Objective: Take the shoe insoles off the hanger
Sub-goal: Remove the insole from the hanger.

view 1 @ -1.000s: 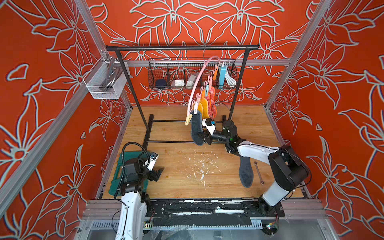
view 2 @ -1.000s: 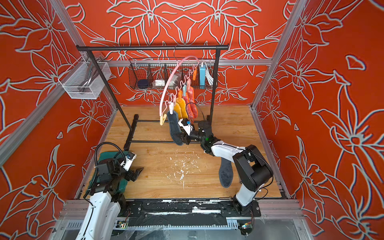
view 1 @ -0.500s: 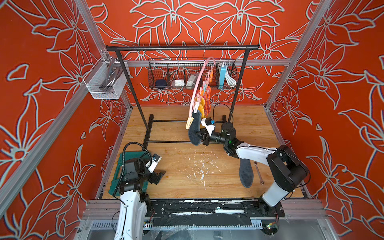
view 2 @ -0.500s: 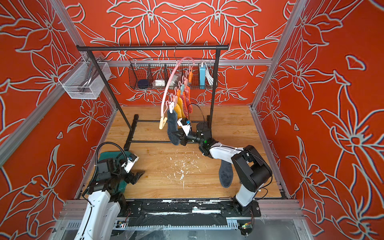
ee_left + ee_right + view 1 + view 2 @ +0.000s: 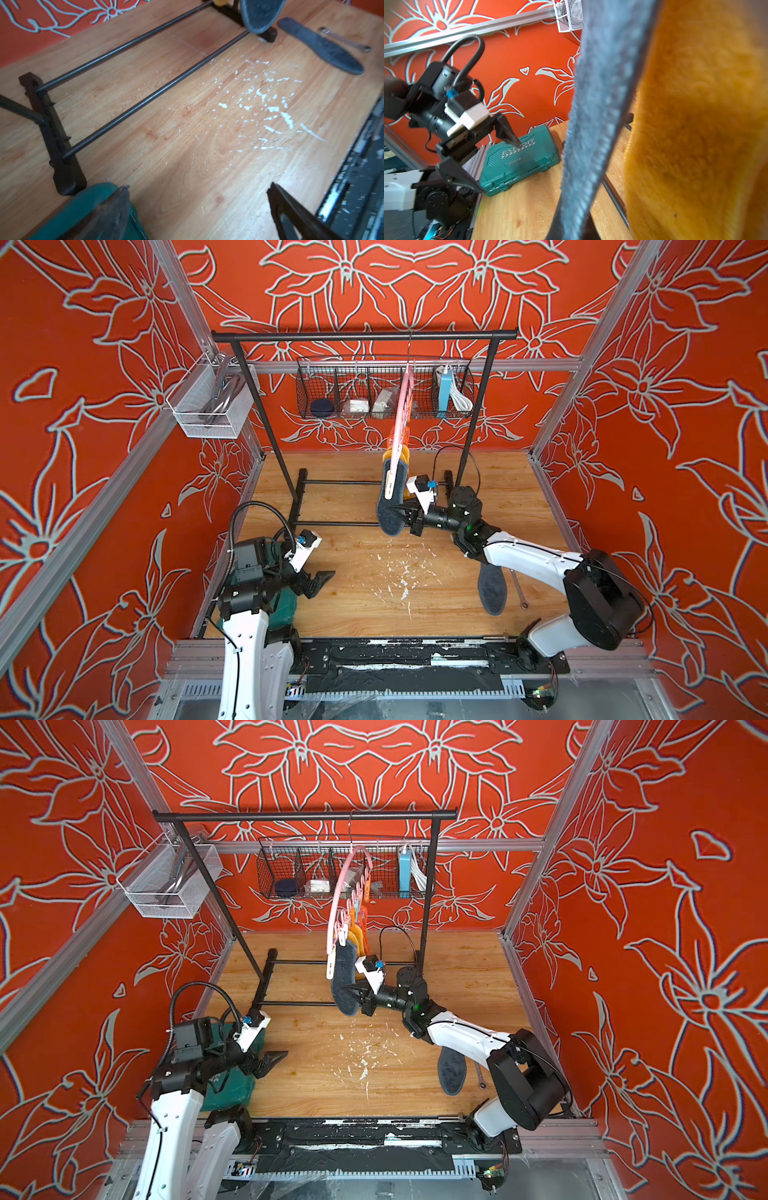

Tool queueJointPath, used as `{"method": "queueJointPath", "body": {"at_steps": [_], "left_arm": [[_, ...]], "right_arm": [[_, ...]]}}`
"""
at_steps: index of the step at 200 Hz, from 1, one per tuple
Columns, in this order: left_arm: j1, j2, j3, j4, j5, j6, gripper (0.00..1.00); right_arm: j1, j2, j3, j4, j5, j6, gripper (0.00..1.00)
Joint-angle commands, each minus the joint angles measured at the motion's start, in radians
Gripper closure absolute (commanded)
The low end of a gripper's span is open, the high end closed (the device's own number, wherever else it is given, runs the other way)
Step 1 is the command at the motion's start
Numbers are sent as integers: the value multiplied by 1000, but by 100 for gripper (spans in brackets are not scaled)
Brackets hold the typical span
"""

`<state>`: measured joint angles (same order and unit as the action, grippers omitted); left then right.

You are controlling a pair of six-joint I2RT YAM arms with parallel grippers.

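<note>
Top views both show the thin pink arched plastic hanger [image 5: 401,406] hooked on the top bar of the tall black metal rack [image 5: 361,336], above the rear half of the scuffed wooden tabletop [image 5: 353,614]. From its front end hangs a fuzzy dark grey foot-shaped insole [image 5: 387,510], long axis close to upright. The right gripper [image 5: 405,517] reaches it from the right-edge side and is clamped across its lower half. Mustard yellow insoles [image 5: 353,936] hang just behind. A second dark grey insole [image 5: 491,589] lies flat near the tabletop's right edge, under the right forearm. The left gripper [image 5: 318,581] hovers spread wide near the front-left corner, well apart from the hanger, so the right arm is far nearer. The release probably depends on a pull down along that upright axis, away from the pins.

Left wrist view: the left gripper [image 5: 198,186] has nothing between its far-apart fingers. Across the tabletop show the hanging insole's rounded lower end [image 5: 260,16] and the flat one [image 5: 322,47].

Right wrist view: the hanging grey insole [image 5: 598,104] crosses the middle edge-on, with a mustard one [image 5: 695,124] close behind; whether they touch I cannot tell. A green plastic tool case [image 5: 519,160] sits at the left edge beneath the left gripper [image 5: 499,167].

A second ago the right jaws stood apart beside the insole and the hanger faced broadside. Now they are closed on it and the hanger has swung nearly edge-on.
</note>
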<state>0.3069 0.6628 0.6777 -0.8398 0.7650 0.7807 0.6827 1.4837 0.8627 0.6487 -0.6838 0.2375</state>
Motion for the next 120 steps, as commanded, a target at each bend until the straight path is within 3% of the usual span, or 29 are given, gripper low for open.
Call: {"method": "queueJointPath", "body": {"at_steps": [1, 47, 81, 120], "left_arm": [[-13, 42, 84, -110, 166, -57, 2], [-114, 93, 180, -111, 256, -131, 2], [-233, 115, 218, -90, 336, -153, 2], [-304, 190, 223, 3, 486, -227, 2]], "right_arm": [[11, -64, -5, -62, -15, -4, 100], [14, -138, -18, -133, -31, 2, 100], [15, -164, -37, -97, -28, 57, 100], [29, -151, -39, -2, -42, 169, 100]]}}
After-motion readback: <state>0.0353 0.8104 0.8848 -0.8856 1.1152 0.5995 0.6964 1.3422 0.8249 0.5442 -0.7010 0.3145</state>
